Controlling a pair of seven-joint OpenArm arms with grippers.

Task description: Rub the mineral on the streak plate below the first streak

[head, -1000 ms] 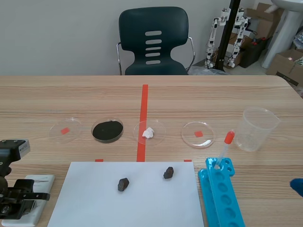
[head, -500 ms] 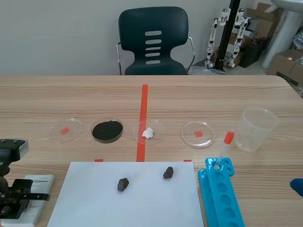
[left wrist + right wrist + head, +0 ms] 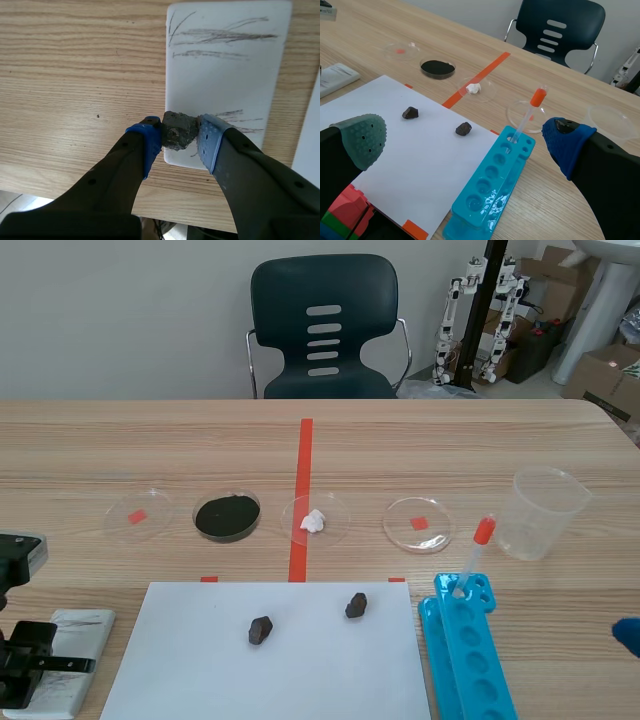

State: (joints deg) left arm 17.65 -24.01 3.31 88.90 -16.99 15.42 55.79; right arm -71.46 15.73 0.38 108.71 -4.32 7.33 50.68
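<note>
At streak plate edge, left gripper clamping mineral

light: table being lit brightly and evenly from overhead | shadows: faint, soft ones being cast under the dark stone on the paper sheet | glare: small highlights being reflected off the blue rack, at 7 o'clock from its dropper | streak plate being rendered near-white, mineral being left dark against it

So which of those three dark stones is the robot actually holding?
The grey stone clamped in the left pincer, over the edge of the white streak plate. The other two stones lie loose on the white paper.
</note>
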